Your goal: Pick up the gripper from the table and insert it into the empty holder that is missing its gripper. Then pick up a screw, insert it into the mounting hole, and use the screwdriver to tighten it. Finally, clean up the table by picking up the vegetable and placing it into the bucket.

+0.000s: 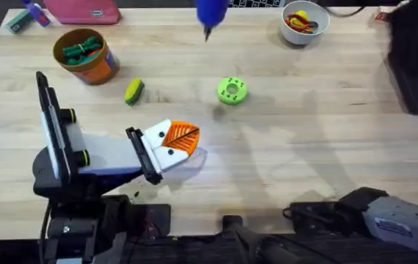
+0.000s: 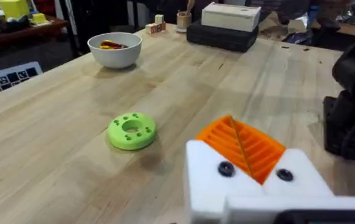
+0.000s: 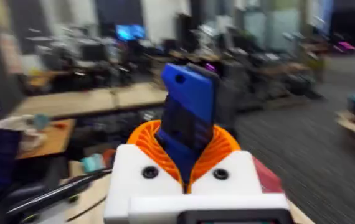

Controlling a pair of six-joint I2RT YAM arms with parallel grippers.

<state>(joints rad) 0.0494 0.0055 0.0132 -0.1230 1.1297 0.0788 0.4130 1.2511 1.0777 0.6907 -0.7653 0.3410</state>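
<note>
white pincer (image 1: 182,141) with orange ribbed pads, black screws.

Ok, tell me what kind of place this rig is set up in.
Probably a robotics lab or shared workshop: a wooden table holding test props such as the holder and the bucket, with desks and lit screens in the room behind.

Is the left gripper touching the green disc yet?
Apart. The overhead view shows bare table between the left gripper and the green disc; the left wrist view shows the same gap.
</note>
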